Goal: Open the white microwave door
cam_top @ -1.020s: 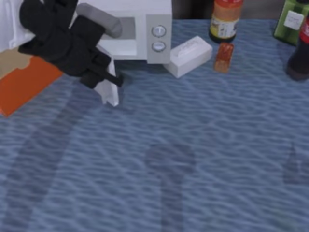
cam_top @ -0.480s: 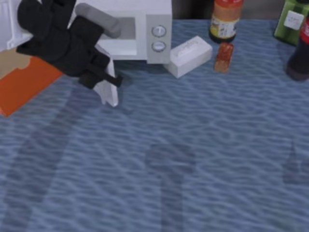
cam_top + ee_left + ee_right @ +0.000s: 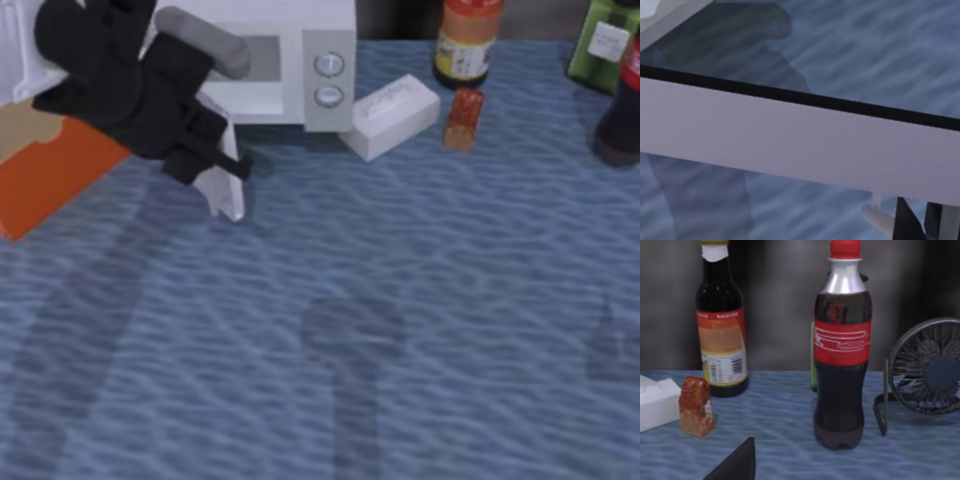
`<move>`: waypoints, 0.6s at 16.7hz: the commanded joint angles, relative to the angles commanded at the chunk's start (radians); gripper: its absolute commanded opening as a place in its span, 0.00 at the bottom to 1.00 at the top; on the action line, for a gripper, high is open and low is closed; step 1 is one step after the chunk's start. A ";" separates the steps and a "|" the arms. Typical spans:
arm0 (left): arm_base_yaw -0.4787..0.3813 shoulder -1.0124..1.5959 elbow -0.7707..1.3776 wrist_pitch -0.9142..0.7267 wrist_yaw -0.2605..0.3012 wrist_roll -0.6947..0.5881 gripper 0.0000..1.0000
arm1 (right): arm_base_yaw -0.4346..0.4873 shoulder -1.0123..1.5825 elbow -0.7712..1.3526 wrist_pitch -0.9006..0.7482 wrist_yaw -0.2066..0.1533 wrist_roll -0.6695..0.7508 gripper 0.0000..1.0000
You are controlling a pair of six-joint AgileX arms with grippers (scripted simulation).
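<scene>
The white microwave (image 3: 300, 20) stands at the table's back left, its grey knob panel (image 3: 328, 80) facing front. The door (image 3: 228, 200) is swung out toward the front and stands nearly edge-on. My left gripper (image 3: 225, 165) is shut at the door's free edge. In the left wrist view the door (image 3: 790, 135) fills a wide pale band, and a light handle bar (image 3: 877, 217) lies next to my dark fingers (image 3: 907, 225). My right gripper (image 3: 790, 475) is out of the top view and is parked near the front right, open, with one dark fingertip (image 3: 737, 465) showing.
A white carton (image 3: 390, 115) and an orange stamp (image 3: 463, 118) lie right of the microwave. A sauce bottle (image 3: 467, 40), green bottle (image 3: 603, 40) and cola bottle (image 3: 620, 100) line the back right. An orange board (image 3: 50, 175) lies far left. A small fan (image 3: 930, 372) stands by the cola.
My left arm has drifted slightly to the left with the door edge. The door's angle has hardly changed.
</scene>
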 joint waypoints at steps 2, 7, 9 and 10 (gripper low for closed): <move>0.000 0.000 0.000 0.000 0.000 0.000 0.00 | 0.000 0.000 0.000 0.000 0.000 0.000 1.00; 0.000 0.000 0.000 0.000 0.000 0.000 0.00 | 0.000 0.000 0.000 0.000 0.000 0.000 1.00; -0.004 0.004 -0.004 -0.001 0.005 -0.002 0.00 | 0.000 0.000 0.000 0.000 0.000 0.000 1.00; -0.002 0.003 -0.004 -0.001 0.007 0.001 0.00 | 0.000 0.000 0.000 0.000 0.000 0.000 1.00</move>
